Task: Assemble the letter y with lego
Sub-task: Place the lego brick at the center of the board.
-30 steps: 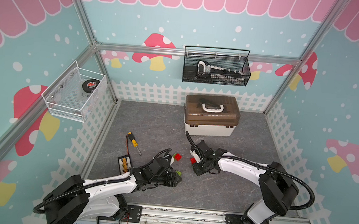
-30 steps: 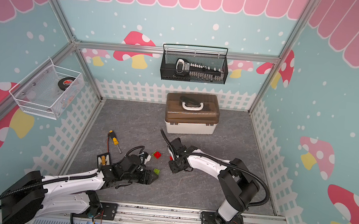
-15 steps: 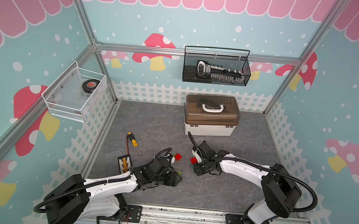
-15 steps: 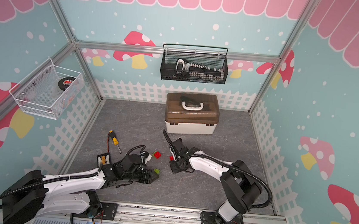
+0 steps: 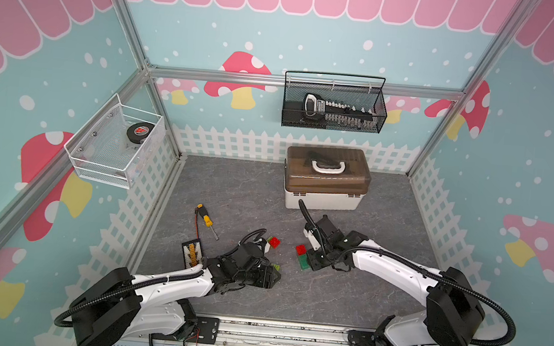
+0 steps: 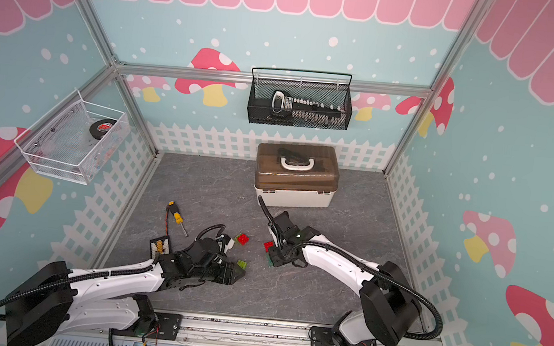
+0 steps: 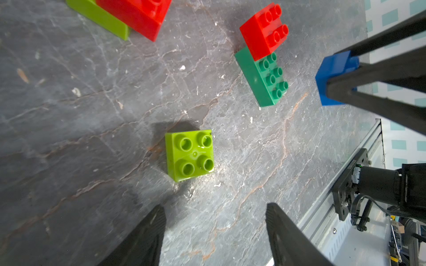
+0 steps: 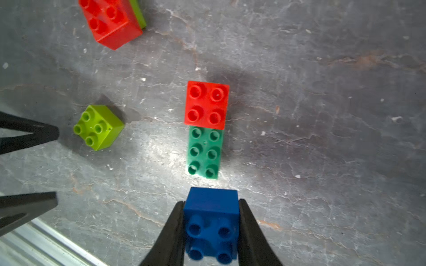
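Right tool (image 8: 211, 201) clamped on blue brick (image 8: 212, 221), likely staged for free end of dark green bar (image 8: 204, 153); left tool (image 7: 215, 211) part-open, empty, facing lime brick (image 7: 190, 155).

Blue brick (image 8: 211, 207), red brick (image 8: 206, 104), dk-green bar (image 8: 204, 153), lime brick (image 8: 98, 126); floor (image 8: 322, 115) grey w/ veins.

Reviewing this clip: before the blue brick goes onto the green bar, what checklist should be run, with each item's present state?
1. Right gripper shut on blue brick: ok.
2. Green bar has bare studs at its free end: ok.
3. Red brick sits on the bar's other end: ok; fully pressed: cannot tell.
4. Blue brick over the free end: not ok, it is beyond that end.
5. Left gripper open, apart from the bar: ok.
6. Lime brick loose, clear of the bar: ok.
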Robot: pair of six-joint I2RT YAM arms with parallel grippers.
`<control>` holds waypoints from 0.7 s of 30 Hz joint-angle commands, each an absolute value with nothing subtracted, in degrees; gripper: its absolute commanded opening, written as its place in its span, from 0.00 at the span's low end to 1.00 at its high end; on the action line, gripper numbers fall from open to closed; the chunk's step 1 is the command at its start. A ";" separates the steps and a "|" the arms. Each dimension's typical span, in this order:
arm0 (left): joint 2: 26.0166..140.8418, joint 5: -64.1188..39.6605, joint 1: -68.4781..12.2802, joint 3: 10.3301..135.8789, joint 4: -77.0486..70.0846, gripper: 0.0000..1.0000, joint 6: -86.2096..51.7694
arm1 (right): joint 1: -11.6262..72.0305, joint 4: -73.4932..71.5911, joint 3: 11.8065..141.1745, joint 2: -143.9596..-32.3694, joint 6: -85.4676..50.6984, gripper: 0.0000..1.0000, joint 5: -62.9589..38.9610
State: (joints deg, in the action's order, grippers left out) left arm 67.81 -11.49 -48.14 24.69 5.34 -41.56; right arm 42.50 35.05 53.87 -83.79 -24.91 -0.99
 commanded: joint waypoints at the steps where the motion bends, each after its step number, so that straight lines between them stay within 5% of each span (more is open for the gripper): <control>1: 67.78 -10.61 -48.43 26.27 5.34 0.70 -40.86 | 39.94 36.84 50.25 -83.88 -24.52 0.17 1.61; 11: 67.99 -10.70 -48.43 26.37 5.37 0.70 -40.87 | 38.01 32.43 46.41 -87.11 -24.84 0.29 1.06; 16: 68.03 -10.72 -48.43 26.19 5.38 0.71 -40.74 | 37.97 34.19 47.32 -87.59 -25.84 0.48 2.60; 21: 68.42 -10.79 -48.47 26.01 5.04 0.71 -40.84 | 37.99 37.35 48.84 -87.48 -25.84 0.49 5.21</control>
State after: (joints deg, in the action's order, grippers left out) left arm 67.83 -11.49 -48.14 24.75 5.34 -41.56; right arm 38.22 34.57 47.33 -87.26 -25.39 2.85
